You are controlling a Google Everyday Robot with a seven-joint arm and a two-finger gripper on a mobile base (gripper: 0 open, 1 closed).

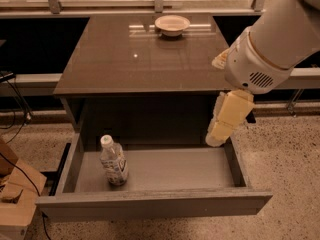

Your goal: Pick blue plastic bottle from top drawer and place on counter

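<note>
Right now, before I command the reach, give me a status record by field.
top drawer: pulled open
blue plastic bottle: stands on the drawer floor, left side, cap up, not held
counter: no bottle on it; pale bowl near the back edge
end effector: above the drawer's right rear corner, well right of the bottle, holding nothing
task stage: pick not yet begun

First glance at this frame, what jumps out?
The big white arm fills the upper right, its pale claw hanging over the right end of the open drawer. The bottle stands alone at the drawer's left end, well apart from the claw. A pale bowl sits at the back of the glossy counter.
</note>
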